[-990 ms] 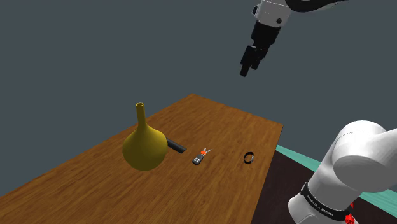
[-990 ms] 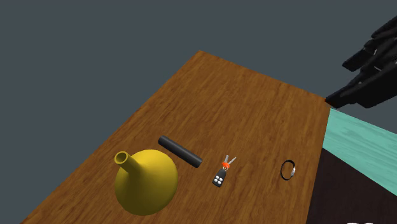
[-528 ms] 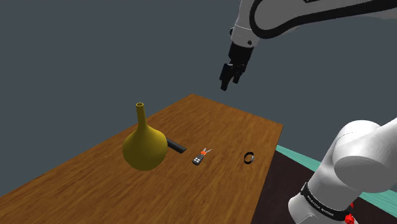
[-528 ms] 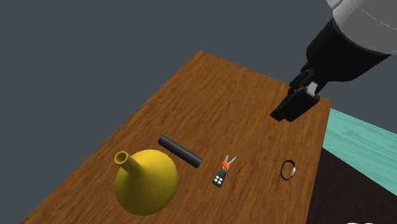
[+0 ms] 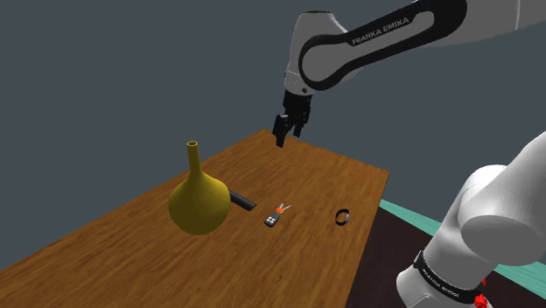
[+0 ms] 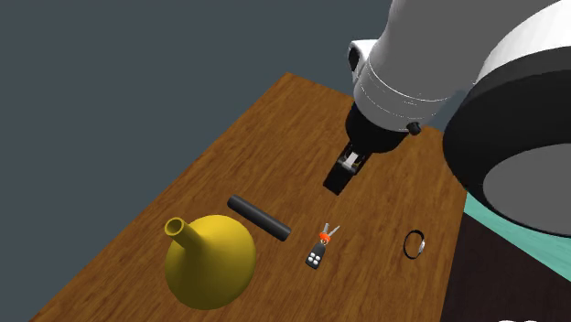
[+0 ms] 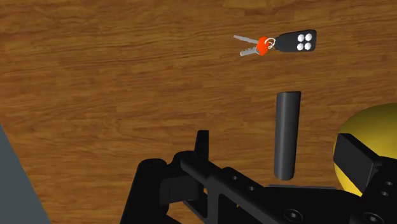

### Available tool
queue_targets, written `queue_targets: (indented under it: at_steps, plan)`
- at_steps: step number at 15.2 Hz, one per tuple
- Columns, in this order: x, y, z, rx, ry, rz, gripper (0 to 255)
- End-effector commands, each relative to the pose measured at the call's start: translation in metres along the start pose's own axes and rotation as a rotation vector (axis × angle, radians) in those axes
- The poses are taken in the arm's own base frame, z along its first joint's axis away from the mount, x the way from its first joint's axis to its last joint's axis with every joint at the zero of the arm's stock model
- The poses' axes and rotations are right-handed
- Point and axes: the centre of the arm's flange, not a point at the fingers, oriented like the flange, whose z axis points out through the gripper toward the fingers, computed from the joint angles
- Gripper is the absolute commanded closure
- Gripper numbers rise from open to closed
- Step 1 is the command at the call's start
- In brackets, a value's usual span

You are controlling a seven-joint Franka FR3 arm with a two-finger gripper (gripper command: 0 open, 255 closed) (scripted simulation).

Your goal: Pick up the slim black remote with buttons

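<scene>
My gripper hangs in the air above the far part of the bench, its jaws standing apart with nothing between them. The remote lies flat on the wood as a slim dark bar. One end sits just beside the round yellow vase, and the other points out toward the open bench. I can make out no buttons on it from here. A bunch of keys with a black four-button fob lies near it but apart, and a small dark ring lies farther off.

I judge the remote to be light and stiff, so it should lift without bending. It looks smooth and rounded, though, so it may roll or slip under a loose pinch. I would close across its narrow width near the middle or toward the free end, keeping my fingers off the vase, which could tip.
</scene>
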Motion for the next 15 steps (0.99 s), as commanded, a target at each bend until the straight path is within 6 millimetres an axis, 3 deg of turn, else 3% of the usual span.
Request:
queue_targets:
  at_steps: [1, 15]
  plan:
    - [0.012, -0.006, 0.021, 0.010, -0.011, 0.000, 0]
    - [0.100, -0.061, 0.178, 0.075, -0.096, -0.007, 0]
